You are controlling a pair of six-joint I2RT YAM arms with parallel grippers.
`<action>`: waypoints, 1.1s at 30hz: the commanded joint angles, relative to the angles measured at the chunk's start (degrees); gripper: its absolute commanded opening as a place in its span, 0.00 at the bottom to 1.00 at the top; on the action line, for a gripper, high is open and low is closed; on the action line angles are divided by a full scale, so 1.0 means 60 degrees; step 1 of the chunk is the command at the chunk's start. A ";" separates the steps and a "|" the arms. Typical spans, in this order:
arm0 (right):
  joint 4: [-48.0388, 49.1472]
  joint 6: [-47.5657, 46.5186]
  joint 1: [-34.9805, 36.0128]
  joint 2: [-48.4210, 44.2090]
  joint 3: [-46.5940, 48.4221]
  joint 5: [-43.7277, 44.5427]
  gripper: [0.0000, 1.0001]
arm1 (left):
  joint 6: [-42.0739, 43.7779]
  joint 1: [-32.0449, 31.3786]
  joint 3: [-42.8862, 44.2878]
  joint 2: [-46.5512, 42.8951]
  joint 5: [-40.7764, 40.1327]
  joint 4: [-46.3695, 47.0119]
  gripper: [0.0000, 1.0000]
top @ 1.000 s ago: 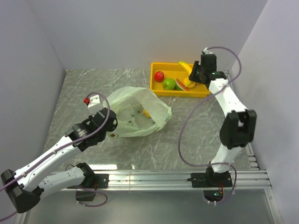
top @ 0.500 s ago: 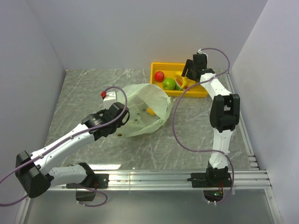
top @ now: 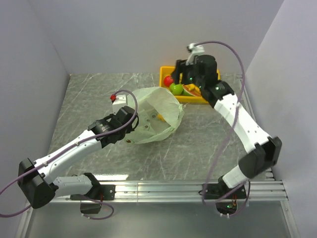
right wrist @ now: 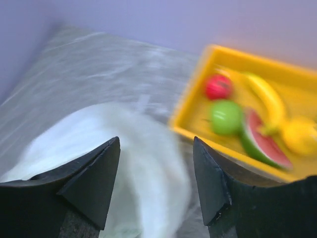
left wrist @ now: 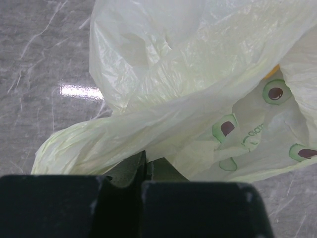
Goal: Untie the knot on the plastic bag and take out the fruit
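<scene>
The pale green plastic bag [top: 158, 111] lies mid-table with its mouth open; no knot shows. My left gripper [top: 132, 129] is at the bag's left edge, and in the left wrist view it [left wrist: 145, 161] is shut on a fold of the bag [left wrist: 188, 74]. A yellow bit [left wrist: 274, 72] shows inside the bag. My right gripper [top: 181, 75] hangs open and empty over the left end of the yellow tray [top: 163, 70]. The right wrist view [right wrist: 156, 144] is blurred, with the bag [right wrist: 124, 144] below. The tray holds a red apple [right wrist: 218, 87], a green apple [right wrist: 225, 117] and a banana [right wrist: 265, 99].
A watermelon slice [right wrist: 262, 144] and a yellow pear-like piece [right wrist: 299, 136] also lie in the tray [right wrist: 247, 53]. Grey walls stand at the left, back and right. Marbled tabletop [top: 198, 144] surrounds the bag.
My right gripper has swung from the tray's right end to over its left end, toward the bag. My left gripper reached the bag's edge earlier and has barely moved since.
</scene>
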 commanded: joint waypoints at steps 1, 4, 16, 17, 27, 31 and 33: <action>-0.0407 -0.2082 0.1798 -0.0962 -0.0397 -0.0327 0.67 | 0.0356 -0.0038 0.0084 -0.0001 0.0271 0.0592 0.02; -0.0819 -0.2468 0.3045 -0.1051 -0.0807 -0.0326 0.65 | 0.0429 -0.0038 -0.0136 -0.0118 0.0476 0.0798 0.02; -0.0469 -0.2951 0.4120 0.1687 -0.1585 0.1311 0.39 | 0.0414 -0.0038 -0.0635 -0.0528 0.0873 0.1003 0.02; -0.0396 -0.3040 0.4091 0.2080 -0.1526 0.1589 0.38 | 0.0414 -0.0038 -0.0649 -0.0558 0.0843 0.1003 0.02; -0.0204 -0.3831 0.3578 0.3797 -0.0676 0.3978 0.52 | 0.0253 -0.0038 -0.0752 -0.0704 0.0931 0.0915 0.02; -0.0043 -0.3817 0.3373 0.4017 -0.0793 0.4300 0.65 | 0.0268 -0.0052 -0.0869 -0.0734 0.0960 0.0930 0.02; 0.0087 -0.3671 0.3300 0.4163 -0.0822 0.4579 0.70 | 0.0326 -0.0052 -0.0869 -0.0719 0.1033 0.0974 0.02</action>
